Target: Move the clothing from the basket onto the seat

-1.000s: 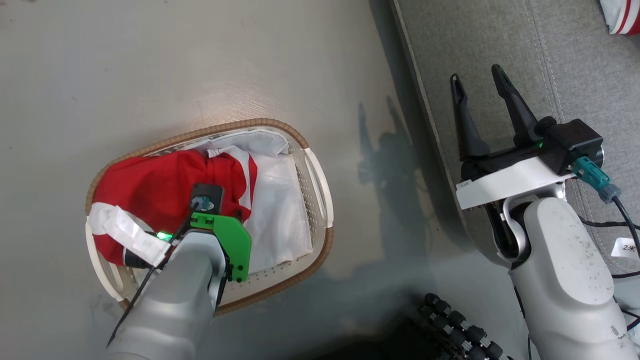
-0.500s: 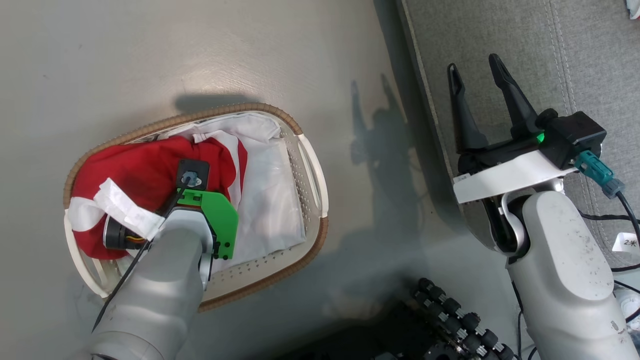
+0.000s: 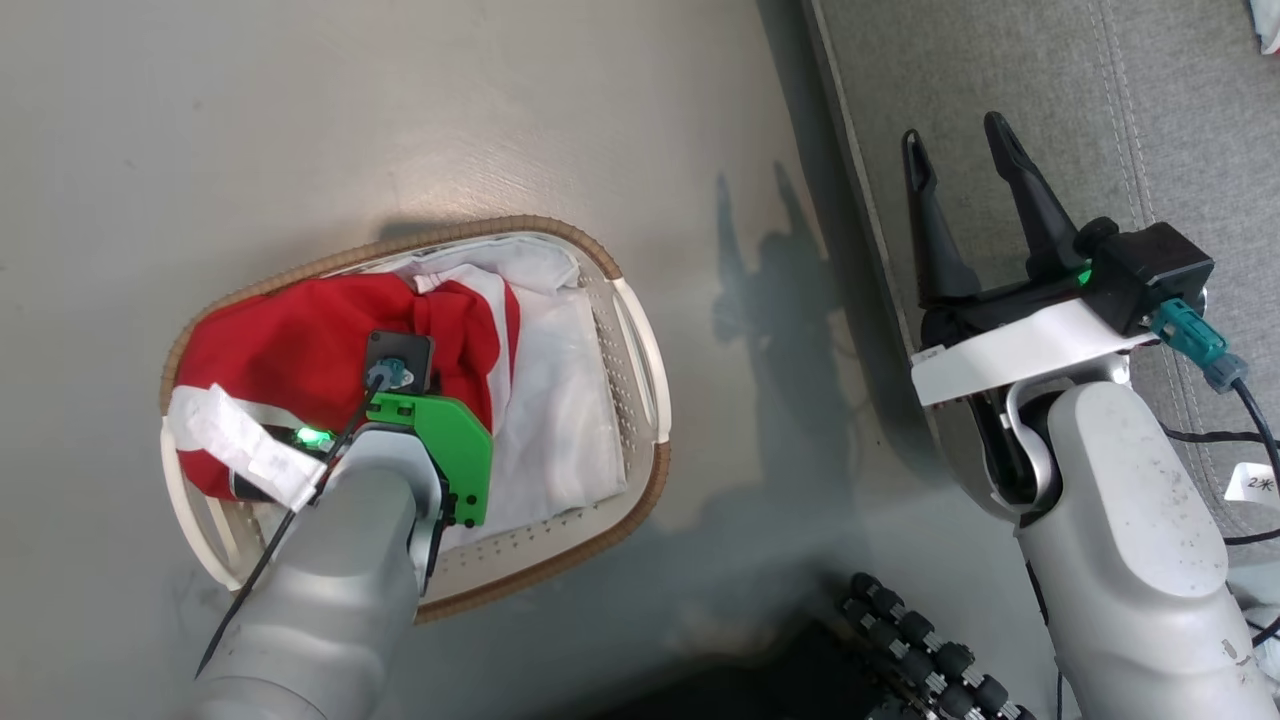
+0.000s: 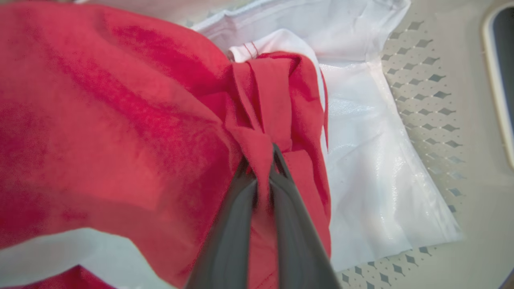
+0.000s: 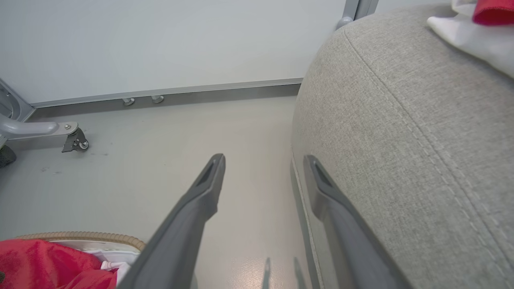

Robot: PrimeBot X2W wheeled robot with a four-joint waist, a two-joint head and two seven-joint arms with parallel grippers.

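Right now the L gripper (image 4: 263, 160) is pinched tight on a fold of the red clothing (image 3: 290, 350), which lies bunched in the left half of the basket (image 3: 655, 480) on the floor (image 3: 300, 120) — white liner sheet (image 3: 560, 420) bare on the other side. R gripper (image 3: 955, 135) hangs w/ fingers spread, holding nothing, by the near edge of the grey seat (image 3: 1000, 80). Another red-and-white piece (image 5: 492, 12) sits on the seat — top-right corner of the R wrist view.

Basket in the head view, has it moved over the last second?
No. The basket keeps about the same gap of floor to the edge of the seat; the whole picture shifted a little, which is the camera moving.
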